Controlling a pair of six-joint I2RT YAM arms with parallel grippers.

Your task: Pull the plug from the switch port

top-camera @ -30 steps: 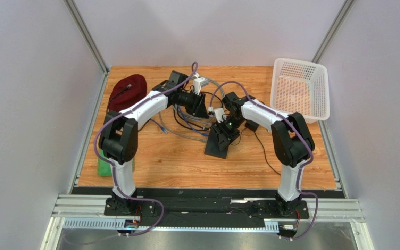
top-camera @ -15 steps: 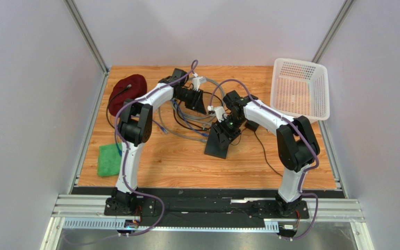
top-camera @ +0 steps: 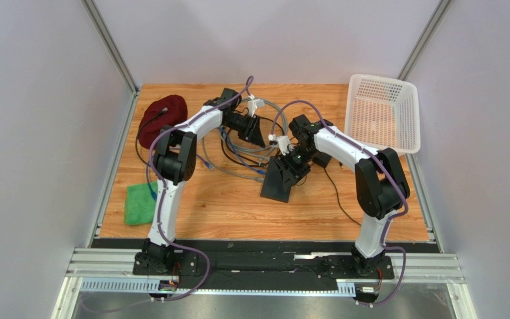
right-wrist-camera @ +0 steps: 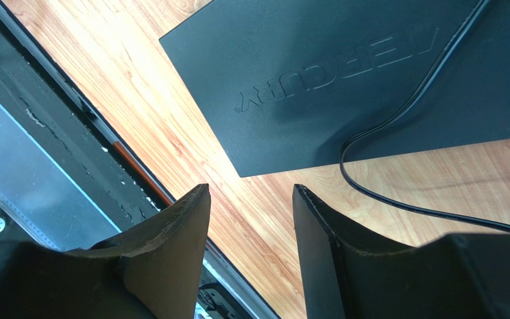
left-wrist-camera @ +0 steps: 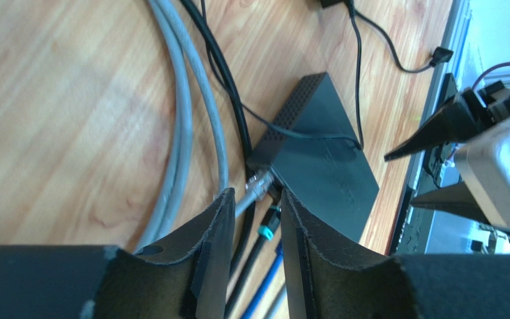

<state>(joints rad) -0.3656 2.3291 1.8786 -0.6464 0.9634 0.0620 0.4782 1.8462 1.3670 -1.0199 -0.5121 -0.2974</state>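
- Black and matte, the switch (top-camera: 279, 181) lies flat on the wooden worktop (top-camera: 224, 212) near its middle, between the two arms.
- Its narrow socket edge faces the far-left side, where a bundle of leads reaches it: grey cables (left-wrist-camera: 183, 119) curve in over the wood, and a blue cable (left-wrist-camera: 264, 287) runs beside black ones.
- At that edge a grey plug (left-wrist-camera: 256, 188) meets the corner of the switch, with a teal-tipped plug (left-wrist-camera: 265, 230) just beside it. How deep either one sits in its port cannot be made out.
- The left fingers (left-wrist-camera: 218, 226) hang above these plugs. They are spread, the grey plug shows through the gap between them, and they pinch nothing.
- The right fingers (right-wrist-camera: 191, 212) hover over the opposite, near part of the switch. They too are spread, with bare wood between them and a corner of the switch just past the tips, and nothing is held.
- A thin black cable (right-wrist-camera: 397, 119) trails across the switch's top face, close to its raised lettering.
- A small black adapter brick (top-camera: 319, 160) rests just right of the switch.
- A white perforated basket (top-camera: 384, 113) stands at the far-right corner.
- A dark red cloth (top-camera: 171, 109) lies at the far left, and a green cloth (top-camera: 138, 204) by the left edge, nearer the arm bases.
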